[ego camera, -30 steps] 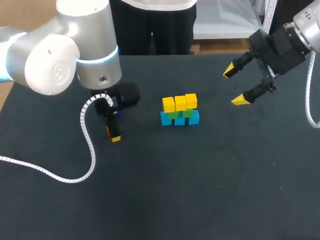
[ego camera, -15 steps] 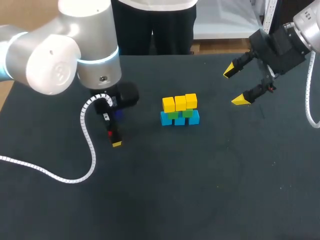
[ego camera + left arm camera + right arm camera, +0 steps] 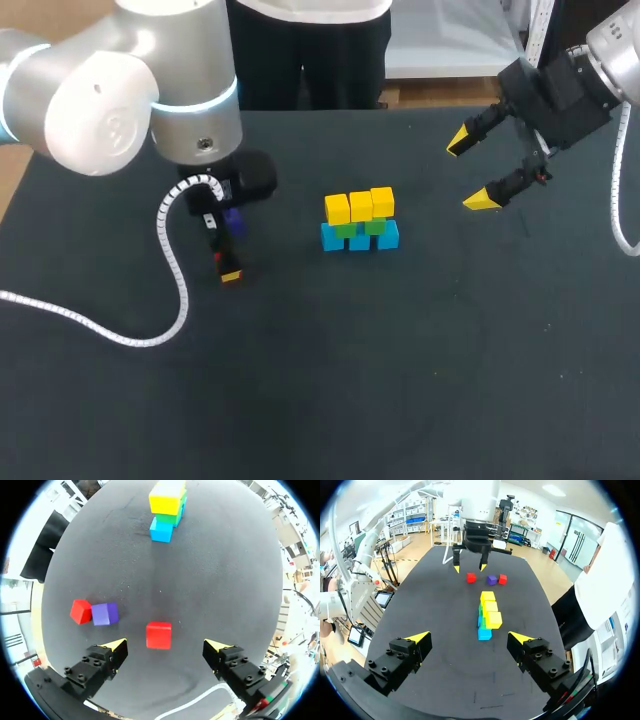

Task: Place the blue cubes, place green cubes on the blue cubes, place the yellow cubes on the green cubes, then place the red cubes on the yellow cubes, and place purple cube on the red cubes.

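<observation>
Red's the colour up next, going by the stack: blue cubes (image 3: 360,240) on the worktop (image 3: 400,380), green cubes (image 3: 358,229) on them, yellow cubes (image 3: 360,205) on top, nothing red up there yet. My left claw (image 3: 165,643) is spread wide and empty, with the near red cube (image 3: 159,635) sitting between its fingers but touching neither. The other red cube (image 3: 80,611) and the purple cube (image 3: 105,614) sit side by side just off to one side, well apart from the stack.

To do this grab well, I'd nudge sideways first, since the cube looks a touch closer to the finger on the purple cube's side. Then straight down, fingers flat to opposite faces, squeeze, lift vertically so I don't clip the purple one. For the drop I'd guess it should straddle a seam between yellows.

My right claw (image 3: 468,174) hangs released and empty over the far right of the worktop, out of the way.

What bugs me is that from the head view my own left arm covers most of the pick spot, so I only get one yellow tip and a sliver of red. Can't judge how high the claw is off the worktop from the wrist view either. The green layer looks like two cubes, but it's mostly tucked under the yellows.
</observation>
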You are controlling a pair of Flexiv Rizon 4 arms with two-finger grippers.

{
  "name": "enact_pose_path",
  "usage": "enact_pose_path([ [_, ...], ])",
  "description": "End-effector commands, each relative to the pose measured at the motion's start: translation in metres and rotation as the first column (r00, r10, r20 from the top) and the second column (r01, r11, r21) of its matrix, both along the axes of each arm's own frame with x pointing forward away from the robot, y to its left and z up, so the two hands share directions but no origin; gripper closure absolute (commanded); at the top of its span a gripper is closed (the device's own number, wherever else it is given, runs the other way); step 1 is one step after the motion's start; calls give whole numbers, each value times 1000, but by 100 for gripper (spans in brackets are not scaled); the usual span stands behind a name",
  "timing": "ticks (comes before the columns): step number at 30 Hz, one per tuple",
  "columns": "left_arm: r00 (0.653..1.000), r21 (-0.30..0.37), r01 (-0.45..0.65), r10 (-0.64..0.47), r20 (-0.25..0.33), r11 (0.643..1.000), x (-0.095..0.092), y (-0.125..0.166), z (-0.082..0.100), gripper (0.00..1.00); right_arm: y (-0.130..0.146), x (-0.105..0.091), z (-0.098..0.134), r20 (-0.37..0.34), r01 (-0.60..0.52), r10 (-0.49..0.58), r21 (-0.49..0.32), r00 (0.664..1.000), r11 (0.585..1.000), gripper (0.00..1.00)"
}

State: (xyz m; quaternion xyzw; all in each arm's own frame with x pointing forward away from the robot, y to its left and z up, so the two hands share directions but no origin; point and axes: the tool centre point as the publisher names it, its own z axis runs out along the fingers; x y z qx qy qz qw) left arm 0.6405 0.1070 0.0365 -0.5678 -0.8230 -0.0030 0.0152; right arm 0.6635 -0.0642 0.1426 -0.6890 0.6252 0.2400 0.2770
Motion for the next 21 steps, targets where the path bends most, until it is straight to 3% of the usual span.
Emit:
enact_pose_path([
  [1,1000,8,-6,6,7,1000,-6,6,7,0,0,0,0,0,-1,1,1,1000,1000,0],
  [21,1000,-47,12,-14,-27,999,16,10,-14,0,0,0,0,0,-1,1,1,1000,1000,0],
])
